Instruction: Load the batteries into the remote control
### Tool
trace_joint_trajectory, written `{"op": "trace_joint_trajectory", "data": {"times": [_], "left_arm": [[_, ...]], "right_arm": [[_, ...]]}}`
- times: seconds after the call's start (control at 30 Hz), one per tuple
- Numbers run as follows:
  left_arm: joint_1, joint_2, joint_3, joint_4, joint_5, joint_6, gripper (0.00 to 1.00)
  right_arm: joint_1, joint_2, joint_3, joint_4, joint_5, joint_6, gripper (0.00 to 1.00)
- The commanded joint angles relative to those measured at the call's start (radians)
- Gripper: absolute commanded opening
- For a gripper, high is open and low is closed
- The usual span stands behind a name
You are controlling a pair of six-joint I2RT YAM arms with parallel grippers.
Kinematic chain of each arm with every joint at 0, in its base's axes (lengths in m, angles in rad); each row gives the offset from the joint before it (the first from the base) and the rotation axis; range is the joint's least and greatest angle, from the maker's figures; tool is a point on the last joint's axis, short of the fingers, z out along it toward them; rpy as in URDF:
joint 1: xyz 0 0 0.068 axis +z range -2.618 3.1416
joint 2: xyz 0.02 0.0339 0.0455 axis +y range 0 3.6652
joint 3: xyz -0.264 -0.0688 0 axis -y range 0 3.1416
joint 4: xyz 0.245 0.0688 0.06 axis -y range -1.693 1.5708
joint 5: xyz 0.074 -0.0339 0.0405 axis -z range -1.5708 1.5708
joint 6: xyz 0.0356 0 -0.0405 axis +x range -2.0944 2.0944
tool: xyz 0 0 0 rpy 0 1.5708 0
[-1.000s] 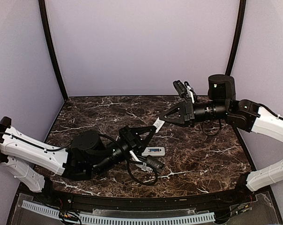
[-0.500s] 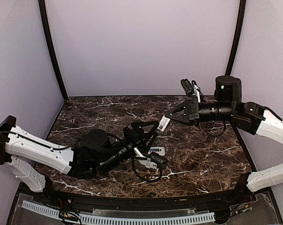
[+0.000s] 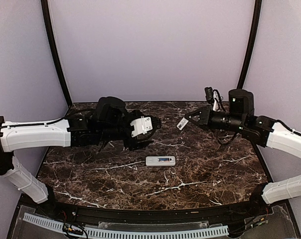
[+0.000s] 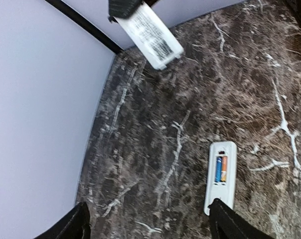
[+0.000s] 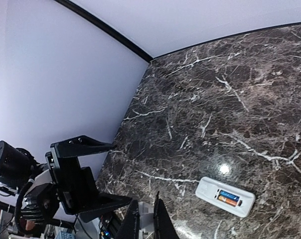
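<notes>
My left fingers (image 4: pixel 78 225) stand wide apart and empty, raised over the left half of the dark marbled table (image 3: pixel 215 169). Near the table's middle, well apart from both my arms, the remote control (image 3: pixel 160 161) lies flat. It is a slim white bar, back side up, its bay uncovered, with two batteries (image 4: pixel 221 169) side by side inside, one blue and one orange. Their print is too small to read. To the right, my right fingers (image 5: pixel 133 222) are closed on a small flat white piece (image 3: pixel 181 123) held in the air. Its label carries dark lines I cannot read.
</notes>
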Motion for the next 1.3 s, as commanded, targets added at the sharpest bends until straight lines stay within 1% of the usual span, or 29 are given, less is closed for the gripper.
{"op": "trace_joint_trajectory", "data": {"times": [0.0, 0.03, 0.1, 0.2, 0.27, 0.33, 0.47, 0.57, 0.67, 0.8, 1.0, 1.13, 1.27], "left_arm": [[0.08, 0.068, -0.017, -0.285, 0.312, -0.27, 0.84], [0.108, 0.093, -0.011, -0.303, 0.344, -0.277, 0.85], [0.138, 0.166, 0.006, -0.313, 0.358, -0.277, 0.85], [0.178, 0.262, 0.006, -0.283, 0.391, -0.229, 0.86], [0.185, 0.315, 0.002, -0.258, 0.405, -0.183, 0.86], [0.187, 0.369, 0.016, -0.235, 0.388, -0.165, 0.86], [0.192, 0.462, 0.067, -0.194, 0.346, -0.18, 0.86], [0.198, 0.499, 0.082, -0.167, 0.343, -0.194, 0.86], [0.201, 0.526, 0.095, -0.181, 0.36, -0.197, 0.85], [0.202, 0.545, 0.111, -0.234, 0.411, -0.215, 0.79], [0.2, 0.545, 0.095, -0.267, 0.469, -0.289, 0.66], [0.185, 0.545, 0.089, -0.255, 0.436, -0.397, 0.56], [0.134, 0.547, 0.079, -0.234, 0.367, -0.48, 0.53]], "right_arm": [[-0.064, 0.053, -0.088, 0.187, 0.065, -0.05, 0.0], [-0.076, 0.069, -0.104, 0.217, 0.062, -0.055, 0.0], [-0.099, 0.105, -0.129, 0.277, 0.046, -0.068, 0.0], [-0.113, 0.151, -0.155, 0.325, 0.033, -0.103, 0.0], [-0.119, 0.171, -0.172, 0.349, 0.032, -0.123, 0.0], [-0.124, 0.179, -0.206, 0.394, 0.036, -0.128, 0.0], [-0.126, 0.182, -0.307, 0.548, 0.049, -0.095, 0.0], [-0.125, 0.199, -0.338, 0.581, 0.063, -0.084, 0.0], [-0.124, 0.228, -0.359, 0.62, 0.078, -0.063, 0.0], [-0.125, 0.279, -0.38, 0.719, 0.068, -0.009, 0.0], [-0.124, 0.325, -0.38, 0.723, 0.061, 0.043, 0.0], [-0.118, 0.314, -0.405, 0.729, 0.087, 0.066, 0.0], [-0.104, 0.316, -0.416, 0.723, 0.11, 0.091, 0.0]]}}
